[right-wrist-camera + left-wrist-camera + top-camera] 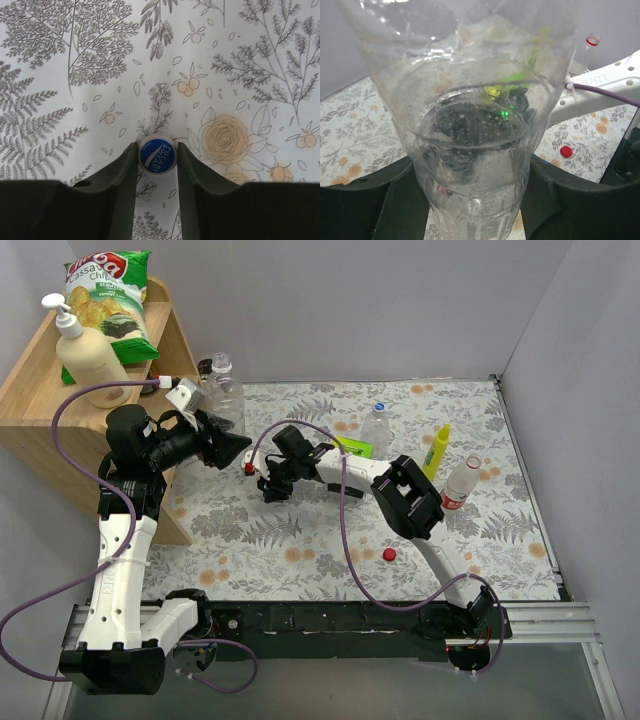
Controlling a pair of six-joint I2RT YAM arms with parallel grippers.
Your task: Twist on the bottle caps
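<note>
My left gripper (236,446) is shut on a clear bottle (227,398) next to the wooden shelf; in the left wrist view the bottle (470,125) fills the frame between the dark fingers (365,200). My right gripper (269,489) hangs over the mat's middle left. In the right wrist view it (157,148) is shut on a blue cap (157,155) at its fingertips. A red cap (390,554) lies on the mat; it also shows in the left wrist view (565,151). A clear bottle with a blue cap (376,427) stands at the back. The red-and-white labelled bottle (461,483) stands uncapped at the right.
A wooden shelf (40,400) at the left carries a cream pump bottle (85,358) and a chips bag (110,295). A yellow squeeze bottle (437,449) stands beside the right arm's forearm (405,495). A green packet (354,448) lies under that arm. White walls enclose the mat.
</note>
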